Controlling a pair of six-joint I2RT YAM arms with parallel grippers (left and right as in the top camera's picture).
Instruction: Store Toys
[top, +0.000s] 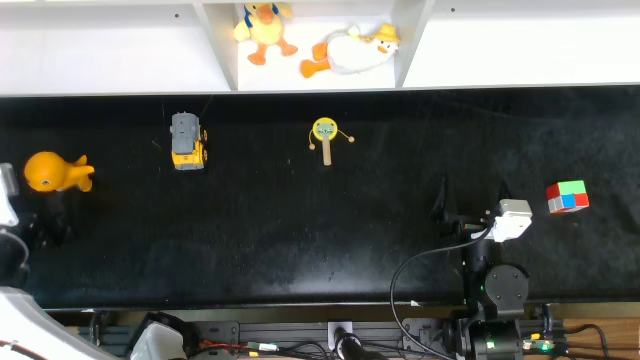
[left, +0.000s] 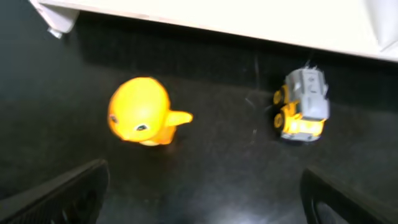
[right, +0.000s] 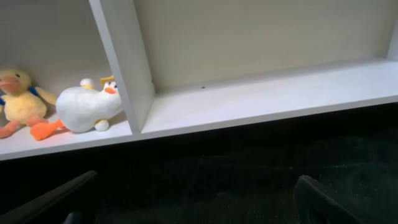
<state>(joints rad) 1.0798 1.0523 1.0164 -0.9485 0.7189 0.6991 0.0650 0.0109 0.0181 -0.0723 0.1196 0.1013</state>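
The orange round plastic duck toy (left: 140, 112) sits near the left end of the black desk (top: 300, 235), untouched, just ahead of the left gripper (left: 200, 202), whose fingers (left: 62, 194) are spread wide and empty. Picking it up looks like the step in hand: the fingers must advance to straddle it, then close. The right gripper (right: 194, 205), likewise released, faces the white shelf (right: 261, 102). Its wrist view shows a yellow plush duck (right: 22, 99) and a white plush duck (right: 87, 107) stored side by side. The top view adds a grey-and-yellow toy truck (top: 187, 140), a yellow stick rattle (top: 326, 133) and a multicoloured cube (top: 567, 196) on the desk.
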